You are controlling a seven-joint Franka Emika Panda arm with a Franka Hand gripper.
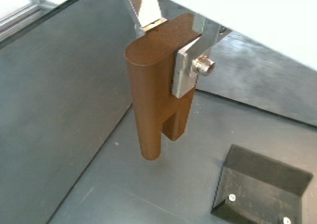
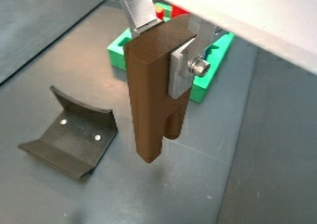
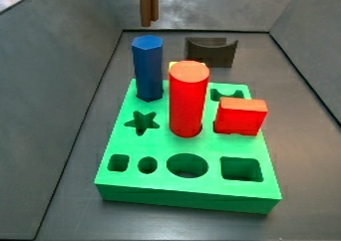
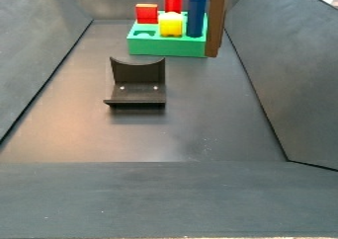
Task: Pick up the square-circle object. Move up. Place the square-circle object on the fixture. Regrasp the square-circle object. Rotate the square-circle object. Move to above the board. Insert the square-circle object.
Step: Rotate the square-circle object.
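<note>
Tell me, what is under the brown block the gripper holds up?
Under the brown block, held in the gripper, only bare grey floor shows. The fixture sits aside. Nothing there is covered.

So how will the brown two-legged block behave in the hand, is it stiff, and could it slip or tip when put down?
The square-circle object hangs legs-down, shut in the hand, above the floor. It looks rigid, probably wood or plastic, so it should not bend. Its matte faces likely give the pads fair grip. Being tall and narrow, it would probably tip if stood on its legs beside the fixture.
</note>
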